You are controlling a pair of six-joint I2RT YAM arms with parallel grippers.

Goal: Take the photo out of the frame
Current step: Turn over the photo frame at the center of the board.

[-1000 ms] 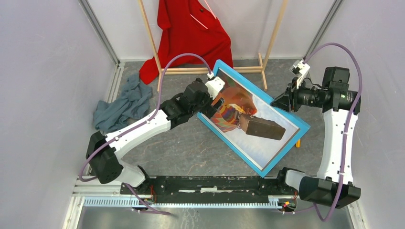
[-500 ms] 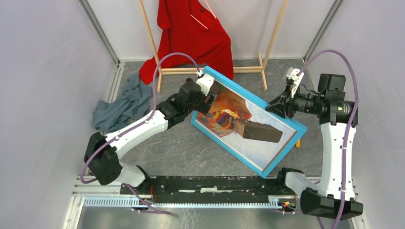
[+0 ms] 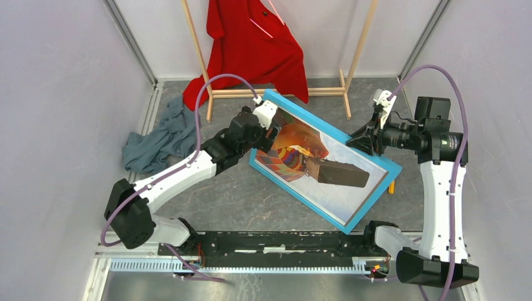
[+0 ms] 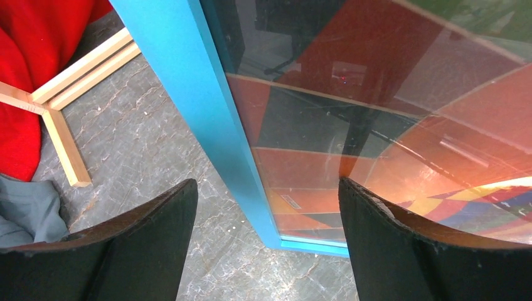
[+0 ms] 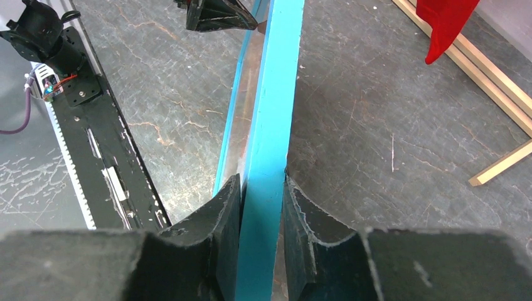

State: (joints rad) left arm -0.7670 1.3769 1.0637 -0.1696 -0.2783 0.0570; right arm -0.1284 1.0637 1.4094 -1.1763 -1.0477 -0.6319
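Note:
The frame (image 3: 332, 130), light blue, is tipped up on its lower edge across the middle of the floor. The photo (image 3: 295, 141), an orange-red balloon with a dark basket, shows behind its glass. My right gripper (image 3: 359, 139) is shut on the frame's upper right border. The wrist view shows that gripper (image 5: 262, 177) pinching the blue edge (image 5: 276, 94) from both sides. My left gripper (image 3: 266, 135) is open at the frame's left corner. Its fingers (image 4: 268, 184) straddle the blue border (image 4: 188, 75) without touching it, one over the floor and one over the photo (image 4: 351, 94).
A wooden clothes rack (image 3: 357, 56) with a red garment (image 3: 254, 44) stands at the back, close behind the frame. A grey-blue cloth (image 3: 160, 138) lies crumpled at the left wall. The black base rail (image 3: 276, 241) runs along the near edge.
The frame has shifted slightly left as the right arm pulled in. The left gripper moved left with the frame's corner, and its jaws narrowed slightly.

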